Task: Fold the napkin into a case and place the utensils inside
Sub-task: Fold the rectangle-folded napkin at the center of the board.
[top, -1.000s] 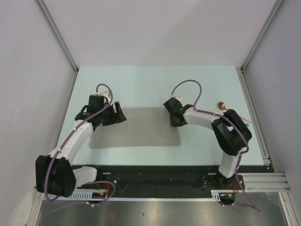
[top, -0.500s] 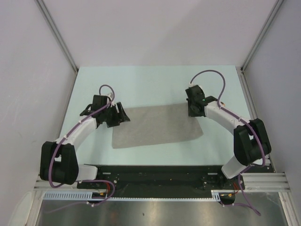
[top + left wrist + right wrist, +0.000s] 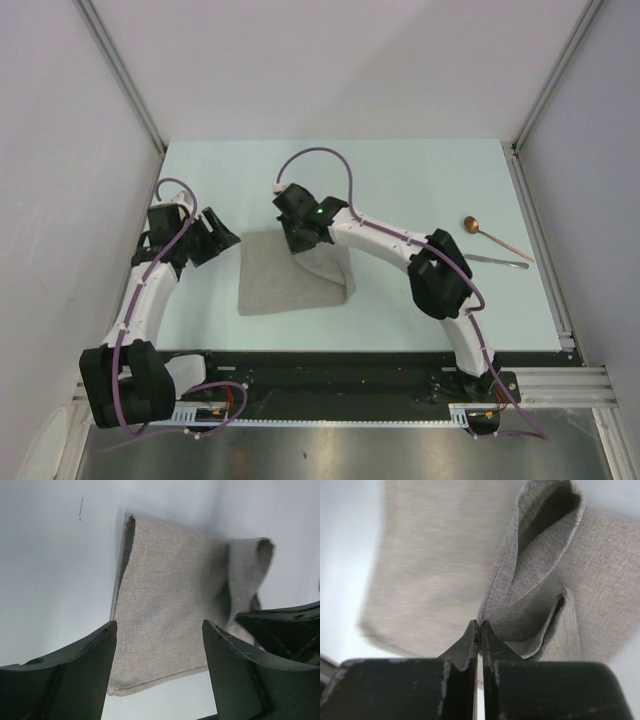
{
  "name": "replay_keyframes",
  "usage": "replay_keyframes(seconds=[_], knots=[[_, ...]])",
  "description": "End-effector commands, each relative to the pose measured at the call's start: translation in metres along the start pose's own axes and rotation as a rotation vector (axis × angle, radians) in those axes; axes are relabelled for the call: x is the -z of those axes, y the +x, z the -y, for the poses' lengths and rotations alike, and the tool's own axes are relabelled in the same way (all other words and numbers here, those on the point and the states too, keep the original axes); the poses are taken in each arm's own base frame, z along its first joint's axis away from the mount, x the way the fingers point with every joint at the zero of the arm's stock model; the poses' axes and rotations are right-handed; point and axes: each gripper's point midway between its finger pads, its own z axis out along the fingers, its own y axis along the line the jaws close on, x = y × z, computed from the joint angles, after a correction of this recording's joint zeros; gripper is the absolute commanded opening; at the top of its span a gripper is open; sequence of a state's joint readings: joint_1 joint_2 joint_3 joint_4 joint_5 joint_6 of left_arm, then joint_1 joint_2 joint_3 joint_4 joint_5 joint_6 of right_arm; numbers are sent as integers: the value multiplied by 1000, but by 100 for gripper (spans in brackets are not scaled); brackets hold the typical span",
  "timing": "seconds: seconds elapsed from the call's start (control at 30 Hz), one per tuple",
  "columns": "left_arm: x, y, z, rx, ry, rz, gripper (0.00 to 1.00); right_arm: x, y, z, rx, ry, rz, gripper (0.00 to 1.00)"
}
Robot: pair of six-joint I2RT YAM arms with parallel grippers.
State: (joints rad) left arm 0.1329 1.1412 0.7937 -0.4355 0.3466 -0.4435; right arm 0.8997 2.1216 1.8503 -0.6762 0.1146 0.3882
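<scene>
On the table point(image 3: 400, 180) the napkin point(image 3: 275, 285) lay much narrower than a half-second before, its right part carried leftward over the rest, so the folding seemed one step further. The right gripper point(image 3: 303, 238) stayed clamped on that lifted edge. The left gripper point(image 3: 218, 243) had withdrawn and gaped empty just beside the cloth. The spoon point(image 3: 495, 238) and silvery piece point(image 3: 497, 262) lay well apart at right.

The right gripper point(image 3: 300, 236) swings from the 3 o'clock edge of the napkin point(image 3: 272, 285) toward 9 o'clock, dragging that pinched edge over into a fold; the left gripper point(image 3: 218, 236) stays open, backing off toward 9 o'clock
</scene>
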Motion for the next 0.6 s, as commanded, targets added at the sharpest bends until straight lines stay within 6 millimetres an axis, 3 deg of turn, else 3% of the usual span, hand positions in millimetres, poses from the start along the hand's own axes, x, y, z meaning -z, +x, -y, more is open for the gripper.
replay_keyframes(seconds=[0.0, 0.23, 0.57], knots=[[5, 8, 2, 0, 36, -6, 74, -5, 2, -62, -72, -174, -51, 0], [-1, 22, 1, 25, 66, -44, 75, -14, -7, -89, -159, -282, -44, 0], [-13, 45, -29, 135, -60, -65, 73, -23, -16, -103, -268, -364, -54, 0]])
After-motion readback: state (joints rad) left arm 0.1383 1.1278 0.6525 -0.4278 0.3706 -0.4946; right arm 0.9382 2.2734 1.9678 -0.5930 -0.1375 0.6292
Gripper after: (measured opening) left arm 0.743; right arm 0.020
